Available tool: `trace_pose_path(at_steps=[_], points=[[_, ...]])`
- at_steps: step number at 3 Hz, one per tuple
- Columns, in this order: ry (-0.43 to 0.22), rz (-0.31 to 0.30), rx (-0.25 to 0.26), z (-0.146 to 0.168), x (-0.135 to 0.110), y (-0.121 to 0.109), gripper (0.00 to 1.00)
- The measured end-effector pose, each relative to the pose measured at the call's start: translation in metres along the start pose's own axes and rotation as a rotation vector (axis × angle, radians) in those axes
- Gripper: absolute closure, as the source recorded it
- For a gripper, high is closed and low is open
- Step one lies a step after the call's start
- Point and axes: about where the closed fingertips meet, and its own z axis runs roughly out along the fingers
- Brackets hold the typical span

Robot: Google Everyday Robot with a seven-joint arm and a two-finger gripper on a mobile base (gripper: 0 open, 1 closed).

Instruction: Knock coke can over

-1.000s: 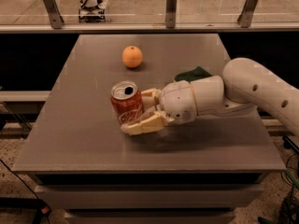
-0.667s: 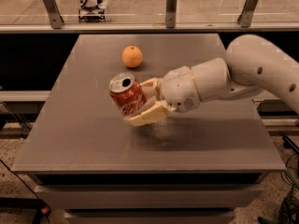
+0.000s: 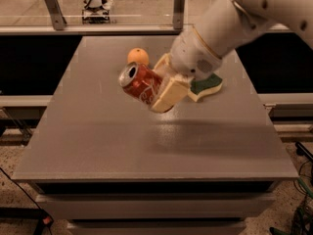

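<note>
The red coke can [image 3: 141, 83] is tilted far over, its silver top pointing to the upper left, and is held in the air above the grey table [image 3: 98, 141]. My gripper [image 3: 164, 84] is shut on the can, with one cream finger [image 3: 168, 93] in front of it and the other behind. The white arm reaches in from the upper right.
An orange [image 3: 138, 57] sits on the table just behind the can. A green and cream sponge [image 3: 205, 88] lies to the right, partly under my arm. A glass rail with metal posts [image 3: 53, 6] runs behind the table.
The gripper has lifted the can off the table and tipped it further over to the left. The arm has risen and swung up towards the camera.
</note>
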Motion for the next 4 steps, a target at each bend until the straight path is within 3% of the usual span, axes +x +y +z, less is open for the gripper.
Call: trace_pose_path(at_steps=[1,2,3,4], points=[[0.260,-0.014,-0.073,-0.014,0.021,0.009,1.00],[0.501,-0.011,-0.081,-0.036,0.051,0.025,1.00],[0.613,0.020,0.002,-0.053,0.073,0.034,1.00],[0.619,0.061,0.041,-0.043,0.099,0.041,0.82]])
